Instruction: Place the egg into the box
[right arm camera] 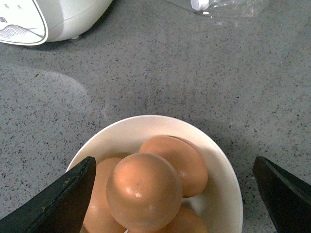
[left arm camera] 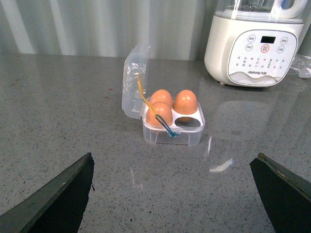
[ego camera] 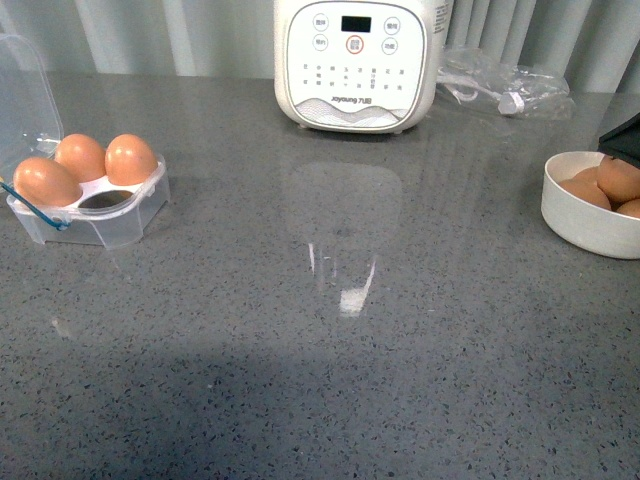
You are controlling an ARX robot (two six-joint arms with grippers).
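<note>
1. Your right gripper point(right arm camera: 173, 162) is spread wide. Its two dark fingers point(right arm camera: 63, 199) stand on either side of the white bowl point(right arm camera: 221, 165), and nothing is between them but air and eggs.
2. The egg point(right arm camera: 143, 191) lies on top of the pile in that bowl, between the fingers. Neither finger touches it in the right wrist view.
3. Your left gripper point(left arm camera: 173, 158) is just as wide open and holds nothing. It hangs over bare grey counter point(left arm camera: 58, 107), well apart from the box point(left arm camera: 165, 138).
4. The box sits on the counter with its clear lid point(left arm camera: 133, 80) standing open. Three brown eggs point(left arm camera: 185, 103) fill three cups, and one cup point(left arm camera: 187, 121) is empty (the one on the side nearer the white appliance point(left arm camera: 255, 48)). A thin blue-yellow band point(left arm camera: 146, 99) trails across the lid and the front egg.
5. Only the right wrist view shows how the eggs in the bowl are stacked, at least three with one on top. The front view cuts the bowl at its right edge and gives you only a dark corner of the right gripper above it.
6. Only the front view shows the box and the bowl together, far apart at opposite sides of the counter. Behind them are the appliance and a crumpled clear plastic bag point(ego camera: 505, 85).
</note>
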